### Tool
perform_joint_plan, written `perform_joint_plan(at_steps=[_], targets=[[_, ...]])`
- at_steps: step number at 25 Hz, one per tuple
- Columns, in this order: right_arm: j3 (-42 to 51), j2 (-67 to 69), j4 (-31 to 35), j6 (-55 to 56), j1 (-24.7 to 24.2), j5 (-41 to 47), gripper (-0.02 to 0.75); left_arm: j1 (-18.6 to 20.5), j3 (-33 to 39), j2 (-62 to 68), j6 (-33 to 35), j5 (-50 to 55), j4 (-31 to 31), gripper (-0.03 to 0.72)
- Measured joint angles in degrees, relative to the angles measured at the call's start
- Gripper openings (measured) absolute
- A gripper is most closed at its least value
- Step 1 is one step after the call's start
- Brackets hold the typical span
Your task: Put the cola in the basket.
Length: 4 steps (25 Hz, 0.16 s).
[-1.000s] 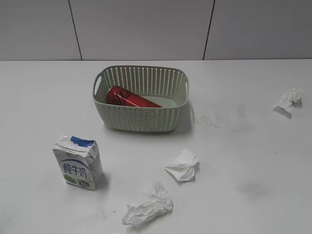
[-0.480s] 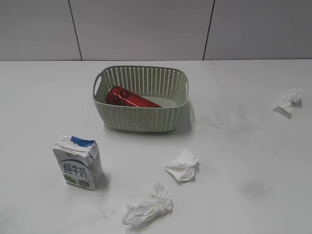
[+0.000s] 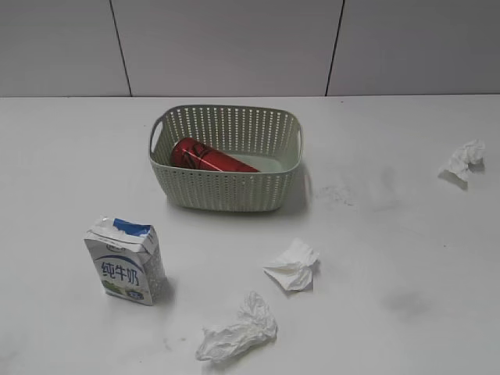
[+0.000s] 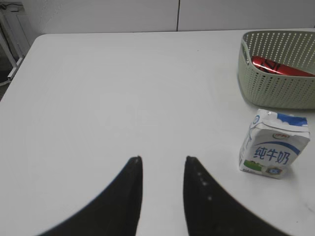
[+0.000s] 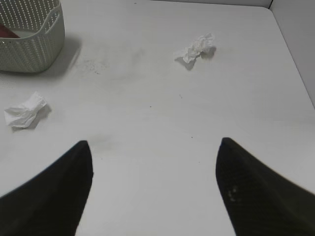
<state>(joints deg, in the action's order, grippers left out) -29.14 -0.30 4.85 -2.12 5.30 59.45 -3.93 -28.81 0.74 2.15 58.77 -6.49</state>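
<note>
The red cola can [image 3: 205, 156] lies on its side inside the pale green basket [image 3: 226, 190] at the table's middle back. It also shows in the left wrist view, the can [image 4: 280, 68] in the basket [image 4: 275, 88] at the far right. The right wrist view shows the basket's corner [image 5: 34, 44] with a sliver of red. Neither gripper shows in the exterior view. My left gripper [image 4: 161, 158] is open and empty over bare table, well left of the basket. My right gripper [image 5: 155, 142] is wide open and empty over bare table.
A white-and-blue milk carton [image 3: 125, 260] stands at the front left, also in the left wrist view [image 4: 273, 143]. Crumpled tissues lie in front of the basket [image 3: 293, 266], at the front middle [image 3: 238, 332] and at the far right [image 3: 463, 158].
</note>
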Motion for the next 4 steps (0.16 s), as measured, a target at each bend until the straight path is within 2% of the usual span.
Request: perform_joint_plan(at_steps=[4], targets=[[0.00, 0.00, 0.00, 0.00, 0.00, 0.00, 0.589, 0.00, 0.00, 0.00, 0.00, 0.00, 0.00, 0.230]])
